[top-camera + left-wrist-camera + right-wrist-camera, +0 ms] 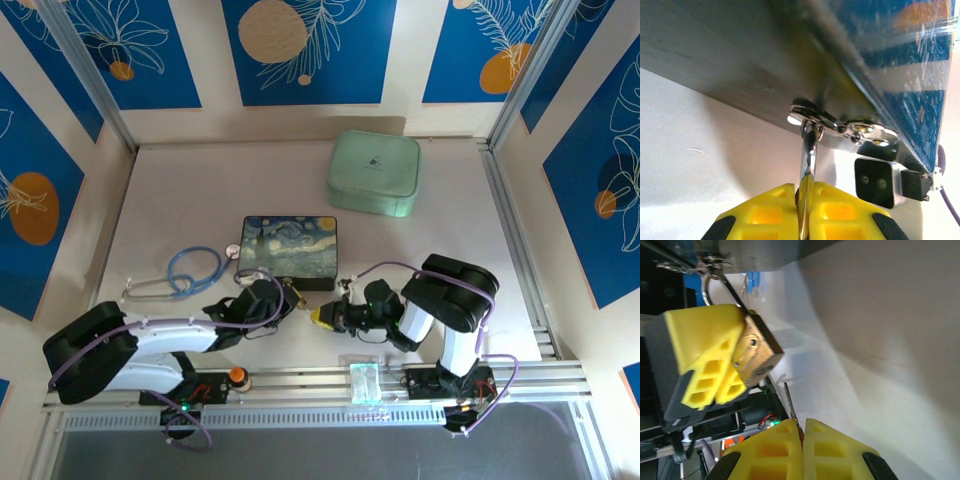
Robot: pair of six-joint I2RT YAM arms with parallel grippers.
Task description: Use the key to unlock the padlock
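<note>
The small brass padlock hangs by its silvery shackle from the hasp on the front of the starry-night tin. My left gripper is shut on the padlock and shows at the tin's near edge in the top view. Its yellow fingers clamp the brass body from the side. My right gripper is shut on the thin key. The blade points up at the padlock's bottom face, its tip a short gap below it. The two grippers face each other.
A blue-tubed stethoscope lies left of the tin. A mint-green case sits at the back right. A small clear box rests on the front rail between the arm bases. The right wrist's camera block is close beside the tin's front right corner.
</note>
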